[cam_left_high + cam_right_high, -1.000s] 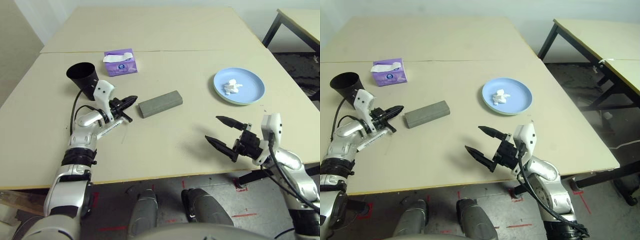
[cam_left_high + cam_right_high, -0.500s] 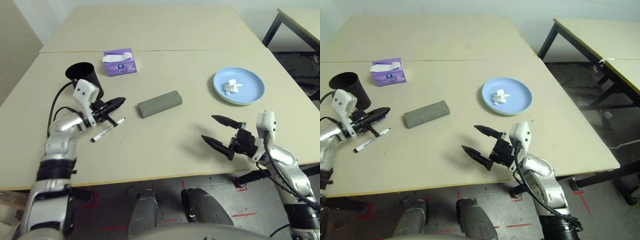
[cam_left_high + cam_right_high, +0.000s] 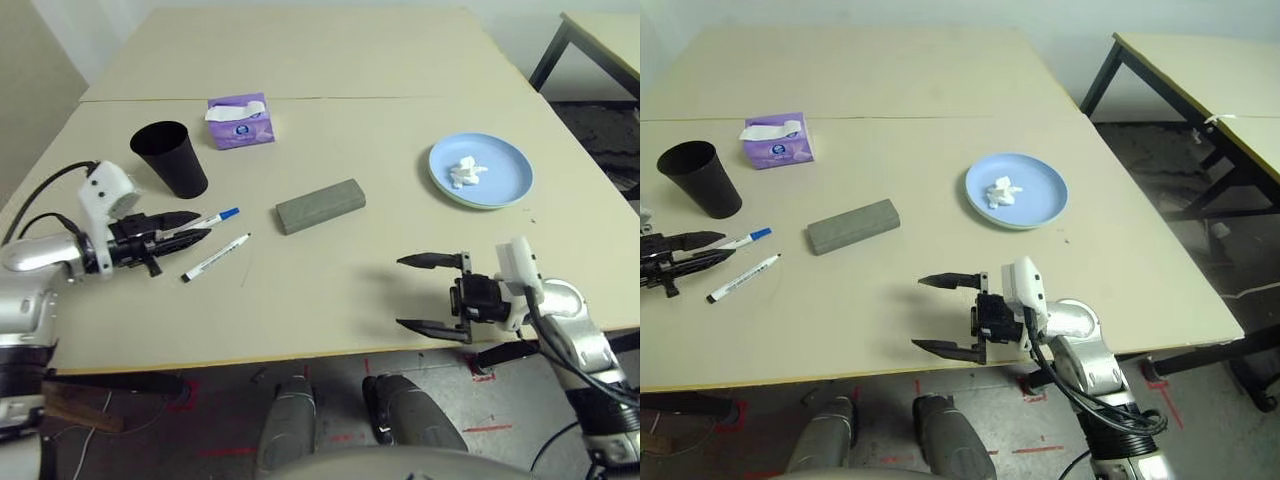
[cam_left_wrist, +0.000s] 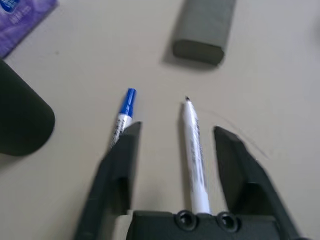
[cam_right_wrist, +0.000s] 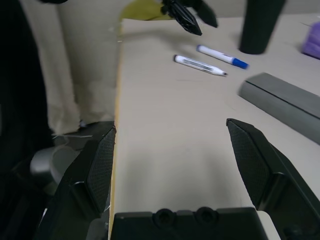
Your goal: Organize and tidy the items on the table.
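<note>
The right claw is hanging apart over the table edge, now turned sideways. The left claw is pulling back, fingers now apart, leaving two white pens lying left of the grey glasses case, near the black cup; no writing is readable

On the table, 2 pens lie between cup and case; tissue on plate.

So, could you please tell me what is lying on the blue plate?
A crumpled white tissue lies on the blue plate; whatever is under the tissue is covered.
</note>
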